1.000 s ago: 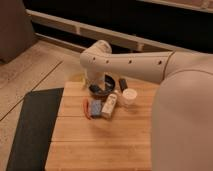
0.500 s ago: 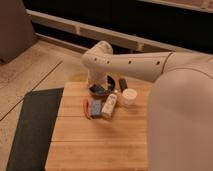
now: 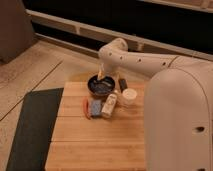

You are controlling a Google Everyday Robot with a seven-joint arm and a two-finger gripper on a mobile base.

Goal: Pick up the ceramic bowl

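Observation:
The ceramic bowl [image 3: 101, 85] is round and dark with a bluish speckled inside. It stands upright near the back edge of the wooden table [image 3: 95, 140]. My gripper [image 3: 103, 75] hangs from the white arm [image 3: 135, 62] directly over the bowl's far rim, well above it. The small white cup [image 3: 129, 96] stands to the right of the bowl.
A white bottle [image 3: 109, 105] lies in front of the bowl, with a blue sponge [image 3: 95, 106] and a red-orange item [image 3: 86, 108] to its left. A dark item [image 3: 122, 84] lies behind the cup. A dark mat [image 3: 32, 125] covers the floor on the left. My white body [image 3: 180, 125] fills the right.
The arm has shifted back, so the bowl under the gripper shows more fully now. The items on the table have not moved.

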